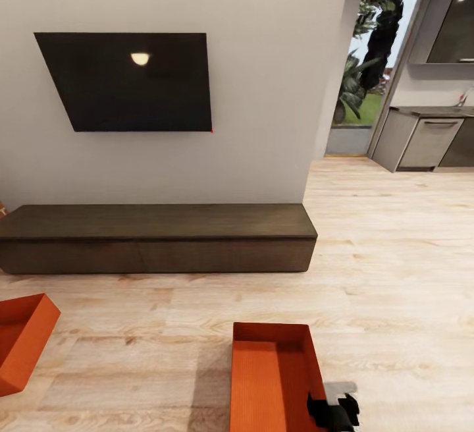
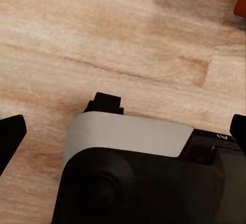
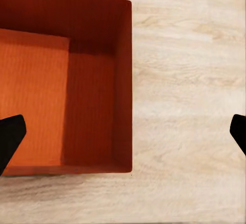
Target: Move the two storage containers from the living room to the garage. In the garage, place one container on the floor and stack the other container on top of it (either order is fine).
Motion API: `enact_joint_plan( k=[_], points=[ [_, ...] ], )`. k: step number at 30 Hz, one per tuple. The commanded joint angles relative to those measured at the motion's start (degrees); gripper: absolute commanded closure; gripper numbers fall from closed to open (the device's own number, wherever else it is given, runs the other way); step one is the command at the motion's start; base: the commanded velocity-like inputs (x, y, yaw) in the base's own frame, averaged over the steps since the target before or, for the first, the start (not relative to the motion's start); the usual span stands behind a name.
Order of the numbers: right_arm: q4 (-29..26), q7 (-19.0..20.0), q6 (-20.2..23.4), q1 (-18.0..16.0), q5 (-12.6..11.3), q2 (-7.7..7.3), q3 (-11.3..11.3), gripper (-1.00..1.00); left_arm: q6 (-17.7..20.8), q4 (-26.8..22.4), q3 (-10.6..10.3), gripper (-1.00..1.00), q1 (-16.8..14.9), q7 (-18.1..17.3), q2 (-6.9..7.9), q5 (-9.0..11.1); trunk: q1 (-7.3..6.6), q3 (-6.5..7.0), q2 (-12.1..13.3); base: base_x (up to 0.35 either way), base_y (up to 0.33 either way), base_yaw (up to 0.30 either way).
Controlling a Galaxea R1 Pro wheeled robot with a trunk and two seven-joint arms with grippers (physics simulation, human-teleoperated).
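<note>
One orange-red storage container sits on the pale plank floor under the right end effector, whose fingers are spread wide. The second container lies well apart near the dark low cabinet; the left end effector is spread too.

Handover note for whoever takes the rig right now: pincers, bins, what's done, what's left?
Right pincer: open, empty, above the near storage container, straddling its side wall.
Left pincer: open, empty, over bare wood floor.
Second storage container: to the left, also on the living-room floor, in front of the low cabinet.
Done: nothing moved yet.
Left: grasp both, carry to the garage, set one down, stack the other.
</note>
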Motion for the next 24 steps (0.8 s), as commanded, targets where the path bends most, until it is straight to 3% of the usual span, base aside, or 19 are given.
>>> enact_joint_plan(
  k=[1,4,8,10,11,12,14,15,16,17,19,20,21,22,23,24],
  points=[
    [0.06,-0.35,1.47,-0.91,0.33,0.15,0.08,-1.0,-0.05,0.02,0.01,-1.0,-0.03,0.01,0.02,0.5,-0.01,-0.05,-0.02,0.0,0.0,0.0],
    [-0.03,-0.23,6.55,-4.24,-0.22,0.58,0.07,-1.0,0.39,0.06,-0.17,-1.0,-0.03,-0.06,0.13,0.31,-0.01,-0.05,-0.02,0.0,0.0,0.0],
    [0.59,1.04,11.77,-9.73,-2.87,0.77,0.24,-1.0,0.61,-0.06,0.06,-1.0,-0.06,-0.07,1.13,0.63,-0.01,-0.05,-0.02,0.0,0.0,0.0],
    [1.03,2.49,15.99,-12.4,-3.49,0.73,0.28,-1.0,0.64,-1.08,0.82,-1.0,-0.36,0.1,3.08,1.01,-0.01,-0.05,-0.02,0.0,0.0,0.0],
    [1.19,3.33,17.99,-13.82,-3.66,0.67,0.26,-1.0,0.74,-2.62,2.0,-1.0,-0.61,0.22,4.18,1.58,-0.01,-0.05,-0.02,0.0,0.0,0.0],
    [1.32,4.71,20.36,-15.95,-3.8,0.58,0.2,-1.0,1.77,-6.67,4.79,-1.0,-1.12,0.34,5.77,3.06,-0.01,-0.05,-0.02,0.0,0.0,0.0],
    [1.45,6.52,22.02,-17.75,-3.92,0.55,0.16,-1.0,8.1,-15.96,7.66,-1.0,-1.54,0.46,6.82,4.59,-0.01,-0.05,-0.02,0.0,0.0,0.0],
    [1.46,7.12,22.44,-18.21,-3.91,0.6,0.15,-1.0,14.11,-22.4,8.37,-1.0,-1.69,0.48,6.87,4.97,-0.01,-0.05,-0.02,0.0,0.0,0.0],
    [1.49,7.64,22.73,-18.64,-3.89,0.66,0.14,-1.0,26.06,-33.5,8.91,-1.0,-1.87,0.49,6.41,5.31,-0.01,-0.05,-0.02,0.0,0.0,0.0],
    [2.13,7.99,22.94,-18.98,-3.92,0.71,0.17,-1.0,48.53,-53.99,7.68,-1.0,-3.79,1.37,3.83,5.43,-0.01,-0.05,-0.02,0.0,0.0,0.0],
    [2.37,7.94,23.01,-19.03,-3.86,0.76,0.21,-1.0,52.15,-57.57,5.71,-1.0,-5.65,2.28,3.3,5.4,-0.01,-0.05,-0.02,0.0,0.0,0.0],
    [2.49,7.88,22.9,-19.05,-3.77,0.83,0.3,-1.0,53.89,-59.09,3.14,-1.0,-6.94,3.86,3.02,5.34,-0.01,-0.05,-0.02,0.0,0.0,0.0],
    [2.62,8.07,22.86,-19.07,-3.71,0.82,0.45,-1.0,50.67,-54.61,-7.04,-1.0,-8.11,8.29,2.8,5.42,-0.01,-0.05,-0.02,0.0,0.0,0.0],
    [2.62,8.13,22.89,-19.07,-3.7,0.81,0.47,-1.0,47.0,-52.87,-11.39,-1.0,-8.15,8.85,2.73,5.4,-0.01,-0.05,-0.02,0.0,0.0,0.0],
    [2.64,8.14,22.89,-19.08,-3.69,0.83,0.47,-1.0,45.73,-52.4,-13.19,-1.0,-8.16,8.97,2.73,5.39,-0.01,-0.05,-0.02,0.0,0.0,0.0],
    [2.66,8.16,22.9,-19.08,-3.69,0.82,0.48,-1.0,43.7,-51.66,-16.44,-1.0,-8.18,9.17,2.72,5.37,-0.01,-0.05,-0.02,0.0,0.0,0.0]
  ],
)
